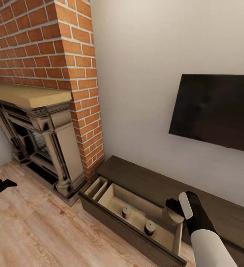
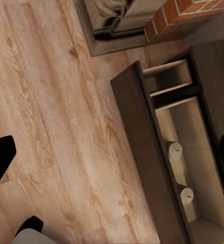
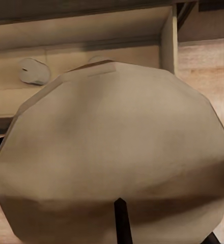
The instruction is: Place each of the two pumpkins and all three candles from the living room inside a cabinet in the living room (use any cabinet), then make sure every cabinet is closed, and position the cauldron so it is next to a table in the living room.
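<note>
No legible text, labels, brand marks, numbers or signs in any view. Checked surfaces: TV screen (image 1: 214,111) blank black; brick chimney (image 1: 59,55), cabinet (image 1: 151,181) and candles (image 1: 126,212) carry 0 markings.
</note>
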Motion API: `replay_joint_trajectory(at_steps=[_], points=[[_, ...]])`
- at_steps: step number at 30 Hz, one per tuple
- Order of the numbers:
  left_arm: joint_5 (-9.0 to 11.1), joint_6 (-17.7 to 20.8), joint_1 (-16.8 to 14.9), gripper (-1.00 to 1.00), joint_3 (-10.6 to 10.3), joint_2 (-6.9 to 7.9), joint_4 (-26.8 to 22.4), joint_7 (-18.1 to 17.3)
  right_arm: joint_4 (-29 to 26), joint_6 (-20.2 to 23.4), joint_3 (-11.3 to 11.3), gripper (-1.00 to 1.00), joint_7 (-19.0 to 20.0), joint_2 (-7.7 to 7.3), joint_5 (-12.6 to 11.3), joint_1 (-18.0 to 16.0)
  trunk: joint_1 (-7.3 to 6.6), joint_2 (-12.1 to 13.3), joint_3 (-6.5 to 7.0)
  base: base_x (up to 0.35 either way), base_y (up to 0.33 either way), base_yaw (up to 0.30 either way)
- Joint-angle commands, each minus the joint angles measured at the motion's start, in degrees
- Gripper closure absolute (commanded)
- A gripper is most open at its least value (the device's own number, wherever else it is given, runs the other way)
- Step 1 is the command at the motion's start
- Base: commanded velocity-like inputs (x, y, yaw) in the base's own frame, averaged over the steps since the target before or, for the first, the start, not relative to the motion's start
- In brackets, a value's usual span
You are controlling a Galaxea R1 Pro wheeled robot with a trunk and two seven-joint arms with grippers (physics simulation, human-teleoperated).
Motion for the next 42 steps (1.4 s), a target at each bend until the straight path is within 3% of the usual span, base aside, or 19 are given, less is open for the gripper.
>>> replay_joint_trajectory(at_steps=[1,9,42], points=[[0.5,0.3,0.0,-1.0,0.1,0.01,0.0,0.6,-0.1,0.0,-0.1,1.0,-0.7,0.06,-0.8,-0.1,0.05,-0.1,-0.08,0.058,0.247,-0.261],[0.5,0.3,0.0,-1.0,0.1,0.0,0.0,0.6,0.0,0.0,-0.1,1.0,-0.5,0.0,-0.8,-0.1,0.05,-0.1,0.24,0.072,0.151,-0.189],[0.5,0.3,0.0,-1.0,0.1,0.0,0.0,0.5,0.0,0.0,0.0,1.0,-0.4,0.1,-0.8,-0.1,0.05,-0.1,0.27,0.08,0.013,-0.02]])
